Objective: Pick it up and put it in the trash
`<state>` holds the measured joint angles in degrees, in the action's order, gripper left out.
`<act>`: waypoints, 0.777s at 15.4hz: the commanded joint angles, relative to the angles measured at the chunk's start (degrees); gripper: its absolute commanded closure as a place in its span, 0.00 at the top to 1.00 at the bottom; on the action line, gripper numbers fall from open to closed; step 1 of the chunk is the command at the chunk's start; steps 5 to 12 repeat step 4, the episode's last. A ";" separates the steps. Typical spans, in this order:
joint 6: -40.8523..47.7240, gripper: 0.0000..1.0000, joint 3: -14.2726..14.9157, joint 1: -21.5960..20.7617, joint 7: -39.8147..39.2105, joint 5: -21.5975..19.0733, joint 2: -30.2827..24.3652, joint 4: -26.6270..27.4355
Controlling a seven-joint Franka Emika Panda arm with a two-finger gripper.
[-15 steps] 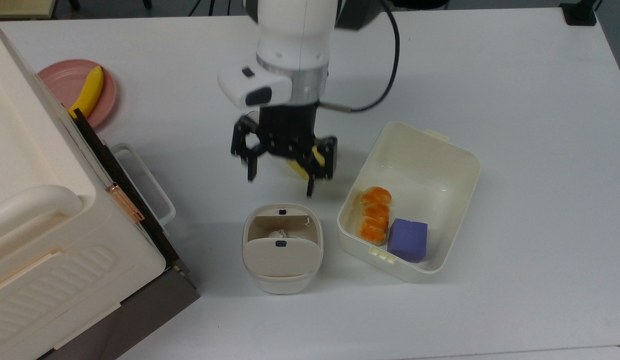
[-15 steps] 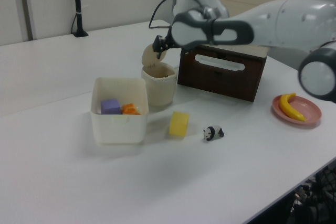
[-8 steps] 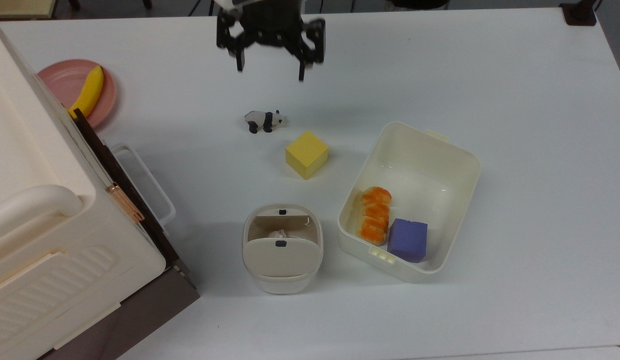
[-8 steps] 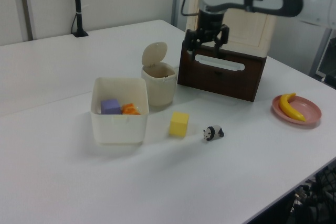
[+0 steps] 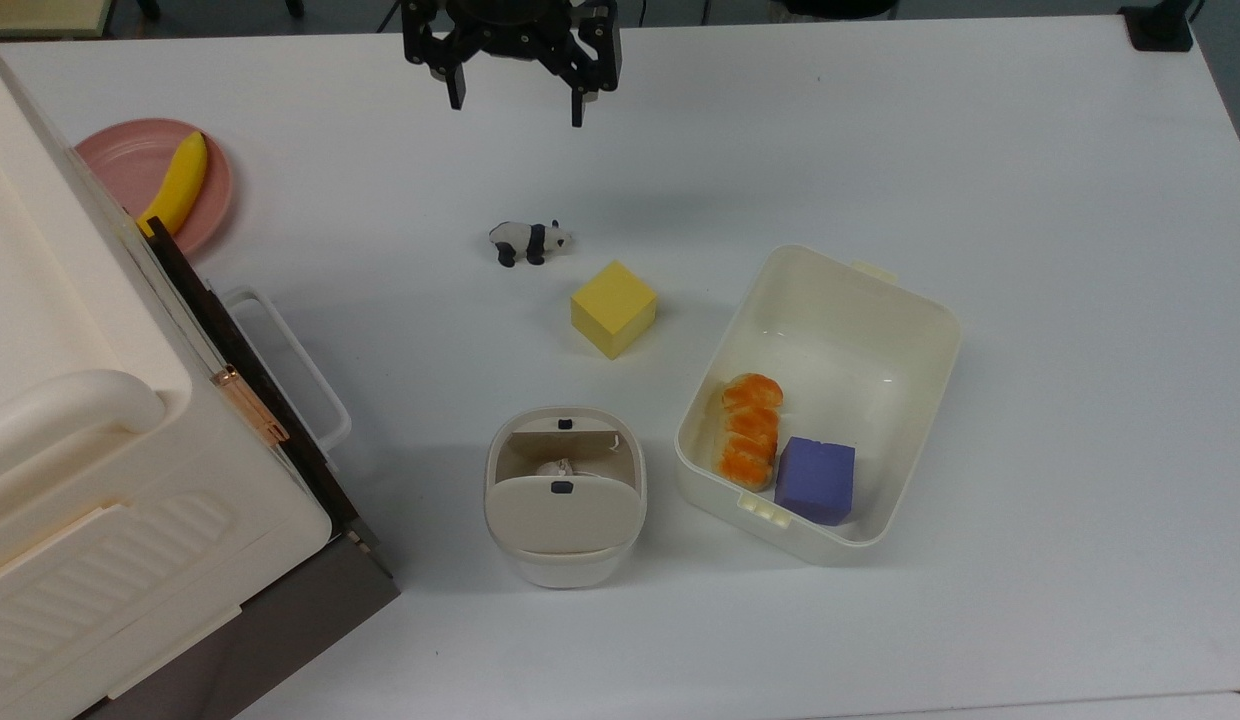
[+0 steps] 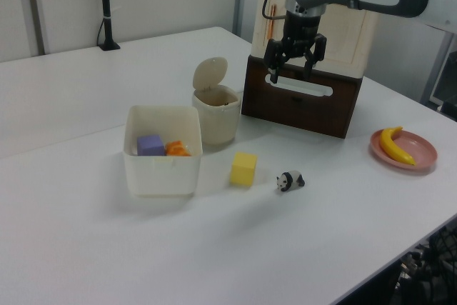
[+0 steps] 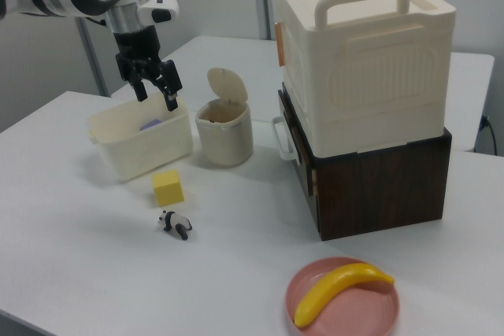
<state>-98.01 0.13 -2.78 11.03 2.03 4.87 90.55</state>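
In the top view, the white bench (image 5: 980,150) stretches wide and mostly bare. The pincer (image 5: 510,100) hangs at the upper edge with its two fingers spread apart and nothing between them. Below it stand a panda figurine (image 5: 528,241) and a yellow cube (image 5: 613,308), near each other but apart. Lower down sits the small bin (image 5: 565,500) with its flap tipped up, and through the opening the tissue wad (image 5: 556,468) lies inside. At the top view's right of the bin is a cream tub (image 5: 860,330) holding an orange bread roll (image 5: 748,430) touching a purple block (image 5: 816,479). At the top view's left stands a cream crate (image 5: 70,440), and beyond it a pink plate (image 5: 120,160) carries a banana (image 5: 178,185).

In the left view, the pincer (image 6: 293,73) hovers high, fingers apart, in front of a dark wooden box (image 6: 303,101) that bears the crate. The bin (image 6: 218,116) stands beside that box with its lid raised. Pale wall panels and a black stand (image 6: 107,12) line the room's far side.

In the right view, the pincer (image 7: 156,98) hangs open above the tub (image 7: 142,143), well clear of the bin (image 7: 224,135). The crate (image 7: 362,53) sits stacked on the wooden box (image 7: 378,179).
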 commanded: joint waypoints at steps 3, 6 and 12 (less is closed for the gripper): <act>0.45 1.00 -0.65 0.32 -0.74 -1.68 -1.27 1.65; 0.45 1.00 -0.65 0.32 -0.83 -1.68 -1.27 1.74; 0.45 1.00 -0.65 0.32 -0.83 -1.68 -1.27 1.74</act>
